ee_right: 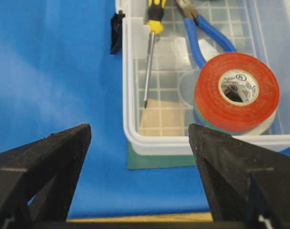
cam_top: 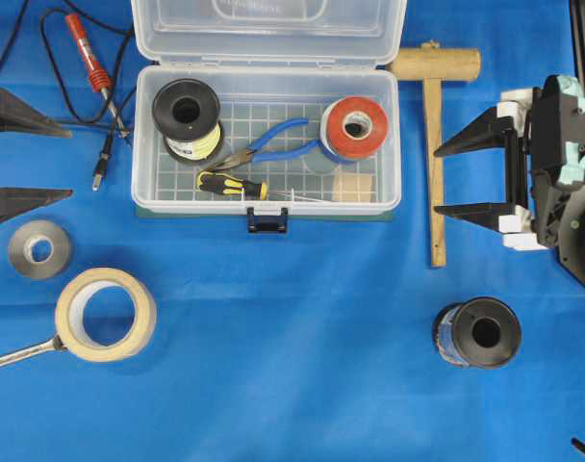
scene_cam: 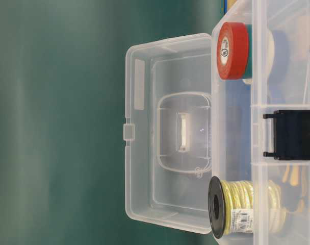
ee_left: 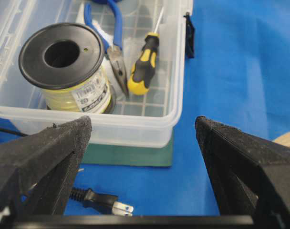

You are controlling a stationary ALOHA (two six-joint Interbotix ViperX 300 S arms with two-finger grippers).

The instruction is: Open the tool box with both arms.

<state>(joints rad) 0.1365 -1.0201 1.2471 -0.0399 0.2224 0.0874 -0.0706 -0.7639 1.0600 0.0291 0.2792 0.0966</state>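
Observation:
The clear plastic tool box [cam_top: 143, 192] stands open on the blue cloth, its lid [cam_top: 268, 29] folded back at the far side and its dark latch [cam_top: 267, 221] hanging at the front. It also shows in the table-level view [scene_cam: 231, 132], the left wrist view [ee_left: 135, 131] and the right wrist view [ee_right: 135, 129]. Inside lie a yellow wire spool [cam_top: 187, 117], blue pliers [cam_top: 273, 142], a screwdriver [cam_top: 233, 185] and red tape [cam_top: 355, 126]. My left gripper [cam_top: 69, 162] is open and empty, left of the box. My right gripper [cam_top: 437, 178] is open and empty, right of the box.
A wooden mallet [cam_top: 434, 144] lies between the box and my right gripper. A black spool [cam_top: 476, 333] stands front right. A soldering iron [cam_top: 89, 56] with cord and plug [ee_left: 99, 200] lies back left. Grey tape [cam_top: 39, 249], masking tape [cam_top: 106, 314] and a wrench end [cam_top: 18, 354] lie front left.

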